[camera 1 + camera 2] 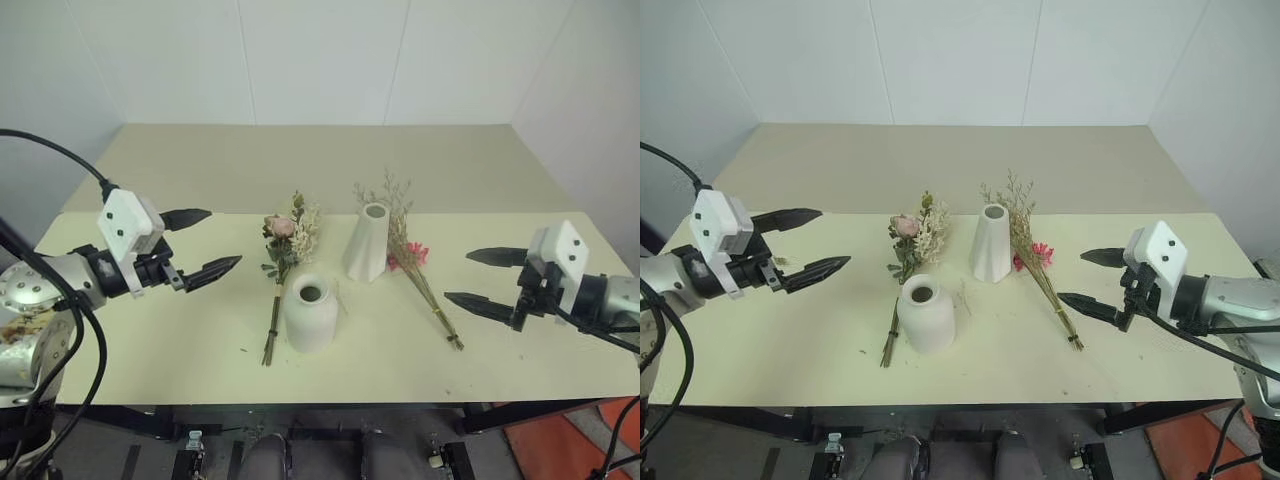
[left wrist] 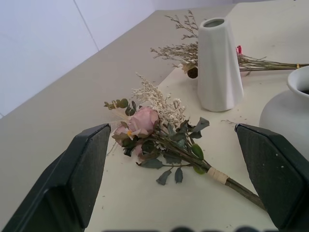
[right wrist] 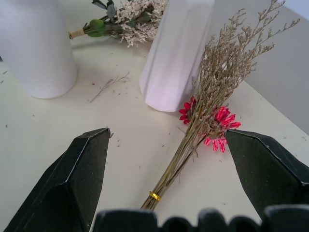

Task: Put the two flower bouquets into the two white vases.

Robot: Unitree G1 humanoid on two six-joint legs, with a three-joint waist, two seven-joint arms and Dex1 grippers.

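At the middle of the left eye view, on the pale counter, stand 2 white vases. The tall vase is upright just above centre, and the squat vase sits below and a little to its left, mouth up. The rose bouquet lies flat left of the tall vase, its pink head toward the top of the frame and its stems running down past the left side of the squat vase; I cannot tell whether they touch it. The twig bouquet lies flat right of the tall vase, wispy tips reaching up behind it and red blossoms just beside its base, stems slanting to the lower right.

The left gripper hovers at the left edge of the frame, its 2 fingers wide apart and empty, aimed at the rose bouquet. The right gripper hovers at the right edge, fingers likewise spread and empty, aimed at the twig bouquet.
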